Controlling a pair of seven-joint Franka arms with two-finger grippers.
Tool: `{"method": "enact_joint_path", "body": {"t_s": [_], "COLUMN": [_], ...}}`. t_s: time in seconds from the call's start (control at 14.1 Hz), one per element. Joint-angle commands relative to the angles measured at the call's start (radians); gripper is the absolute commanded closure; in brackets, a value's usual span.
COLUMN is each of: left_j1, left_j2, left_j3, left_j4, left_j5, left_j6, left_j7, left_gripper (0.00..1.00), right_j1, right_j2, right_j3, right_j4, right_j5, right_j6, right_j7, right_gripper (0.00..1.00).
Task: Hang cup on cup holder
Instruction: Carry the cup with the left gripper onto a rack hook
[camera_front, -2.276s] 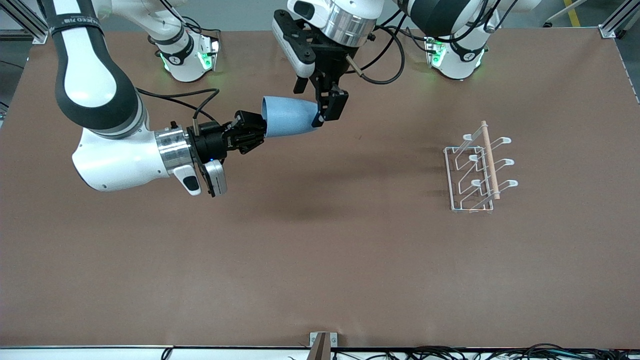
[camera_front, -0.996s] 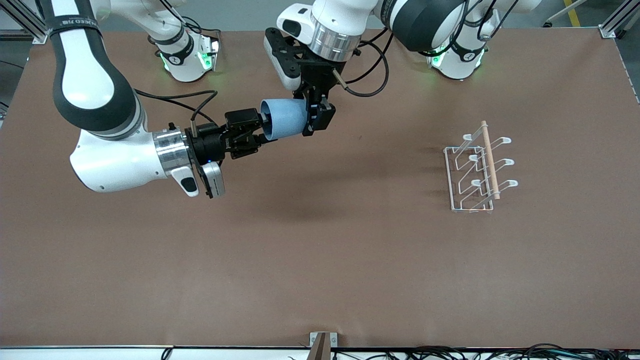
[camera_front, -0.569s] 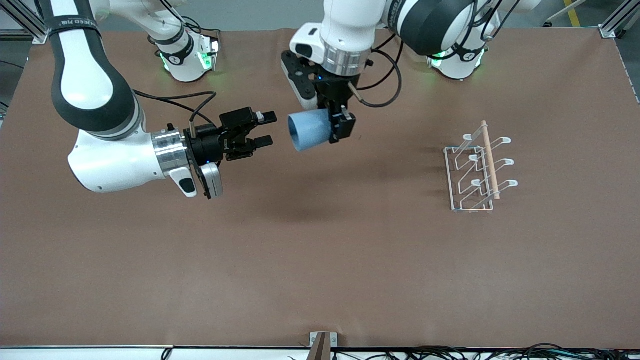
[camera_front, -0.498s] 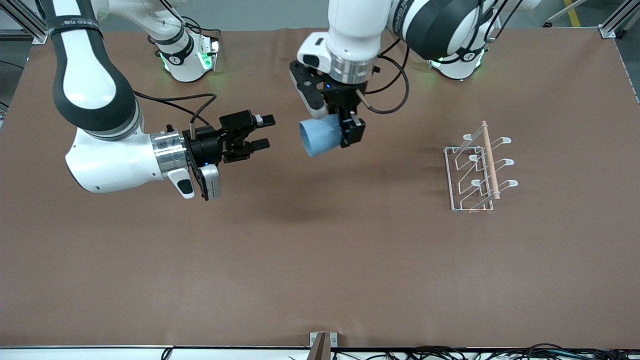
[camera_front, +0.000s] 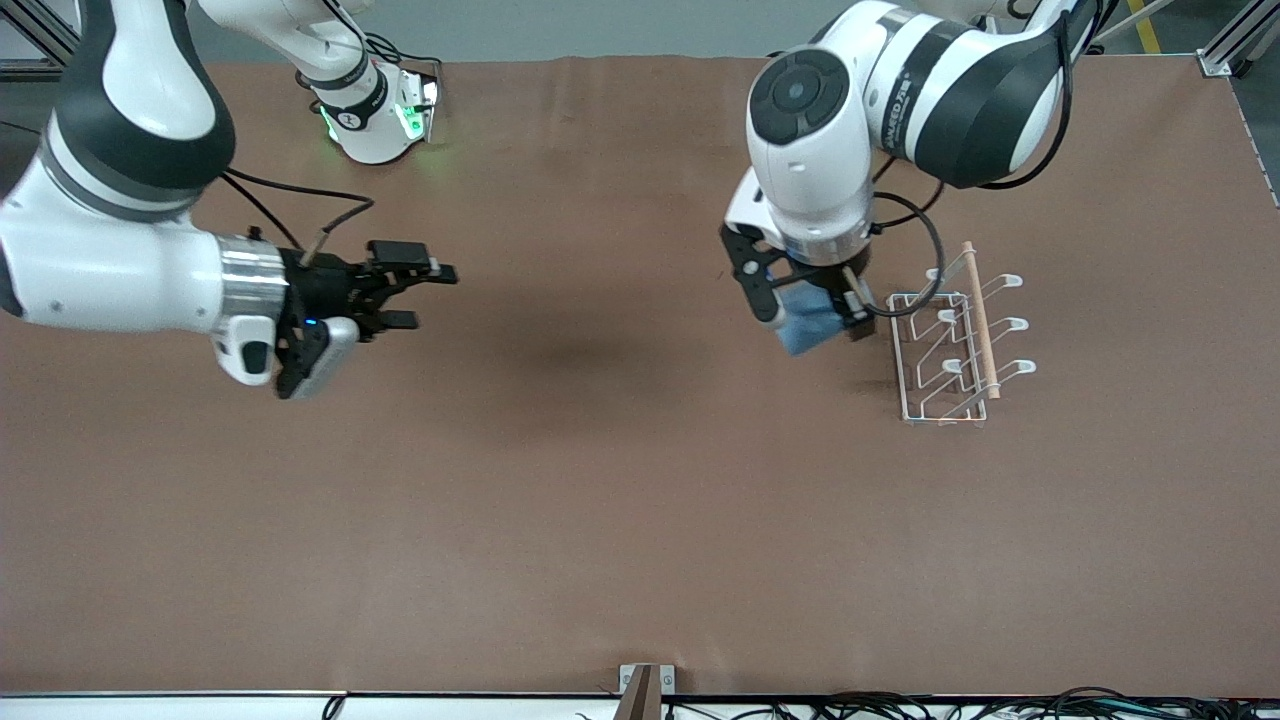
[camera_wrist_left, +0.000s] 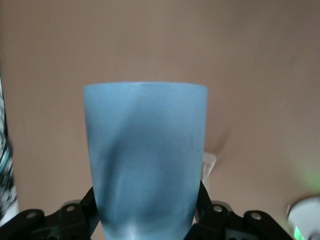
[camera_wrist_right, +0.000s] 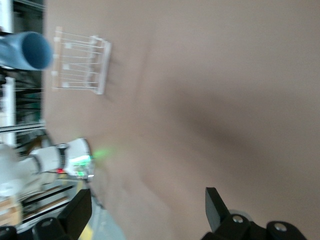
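The light-blue cup (camera_front: 800, 335) hangs over the brown table, close beside the cup holder (camera_front: 950, 345) on the side toward the right arm's end. My left gripper (camera_front: 815, 315) is shut on the cup. In the left wrist view the cup (camera_wrist_left: 145, 160) fills the middle, with black fingers (camera_wrist_left: 202, 200) pressed on both of its sides near the base. The cup holder is a white wire rack with a wooden rod (camera_front: 978, 320) on top. My right gripper (camera_front: 425, 295) is open and empty over the table toward the right arm's end. The right wrist view shows the cup (camera_wrist_right: 25, 50) and cup holder (camera_wrist_right: 80, 65) far off.
The right arm's base (camera_front: 375, 110) stands at the back edge of the table with a green light. A small metal bracket (camera_front: 645, 685) sits at the front edge, with cables along it.
The right gripper let go of the cup and drew back toward its own end. The left arm carried the cup across the table to just beside the cup holder.
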Motion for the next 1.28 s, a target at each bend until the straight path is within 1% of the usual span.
{"method": "enact_joint_path", "body": {"t_s": [0.0,0.14,0.28,0.36,0.43,0.5,0.57,0.71,0.78,0.92,1.21], "left_j1": [0.023,0.061,0.087,0.093,0.095,0.095,0.095,0.094,0.087,0.077,0.058], "left_j2": [-0.009,-0.011,0.0,0.011,0.027,0.047,0.072,0.121,0.145,0.201,0.251], "left_j3": [-0.008,-0.008,-0.007,-0.007,-0.007,-0.007,-0.005,-0.005,-0.007,-0.005,-0.005], "left_j4": [-0.069,-0.134,-0.177,-0.187,-0.189,-0.189,-0.189,-0.191,-0.192,-0.192,-0.192], "left_j5": [0.123,0.21,0.293,0.332,0.371,0.425,0.468,0.54,0.571,0.638,0.669], "left_j6": [-0.079,-0.133,-0.165,-0.176,-0.195,-0.208,-0.23,-0.276,-0.302,-0.324,-0.324], "left_j7": [0.027,0.042,0.05,0.072,0.115,0.154,0.19,0.237,0.237,0.237,0.229], "left_gripper": [0.63,0.63,0.63,0.63,0.63,0.63,0.63,0.63,0.63,0.63,0.62], "right_j1": [-0.07,-0.127,-0.21,-0.23,-0.236,-0.235,-0.227,-0.181,-0.161,-0.156,-0.159], "right_j2": [-0.089,-0.101,-0.101,-0.103,-0.115,-0.129,-0.13,-0.127,-0.124,-0.121,-0.121], "right_j3": [-0.001,-0.002,-0.001,-0.002,-0.001,0.001,0.01,0.022,0.021,0.021,0.018], "right_j4": [-0.081,-0.081,-0.076,-0.064,-0.047,-0.033,-0.013,0.072,0.114,0.167,0.171], "right_j5": [-0.18,-0.301,-0.366,-0.412,-0.473,-0.513,-0.538,-0.578,-0.58,-0.566,-0.575], "right_j6": [0.031,0.047,0.087,0.095,0.094,0.088,0.072,-0.038,-0.075,-0.086,-0.097], "right_j7": [0.008,0.008,0.006,0.006,0.008,0.025,0.11,0.26,0.282,0.281,0.273], "right_gripper": [0.0,0.0,0.0,0.0,0.0,0.0,0.0,0.0,0.0,0.0,0.0]}}
